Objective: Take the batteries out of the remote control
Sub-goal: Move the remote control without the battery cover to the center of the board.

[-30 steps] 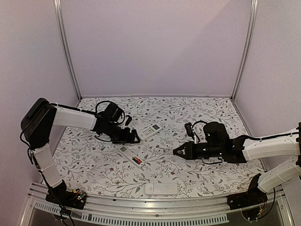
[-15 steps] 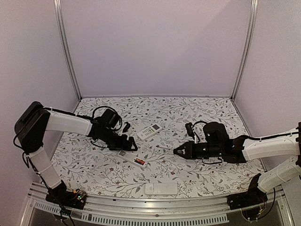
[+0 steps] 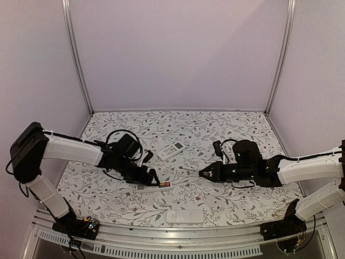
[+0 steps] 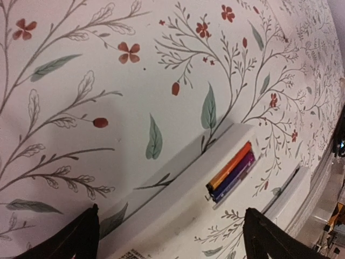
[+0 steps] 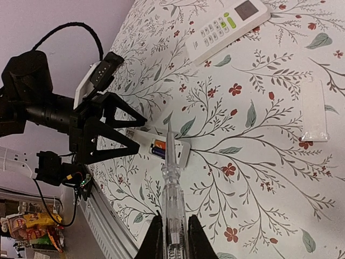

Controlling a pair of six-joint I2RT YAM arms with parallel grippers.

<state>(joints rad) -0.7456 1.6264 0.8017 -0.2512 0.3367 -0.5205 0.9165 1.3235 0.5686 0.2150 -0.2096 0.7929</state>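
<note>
Straddling the rectangular white plastic remote [image 4: 172,210], the left gripper [image 3: 154,179] stands spread wide. Cylindrical orange and purple batteries [image 4: 230,171] lie side by side in its open bay. The right gripper [image 5: 175,240] pinches a slim, translucent pen-like stick [image 5: 171,183].

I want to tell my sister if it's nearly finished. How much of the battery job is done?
Done: the remote has its battery slot open. In hand: the open left gripper hangs over it, and the right gripper holds a clear stick. Left: the batteries sit inside the slot, so none are out yet.
</note>
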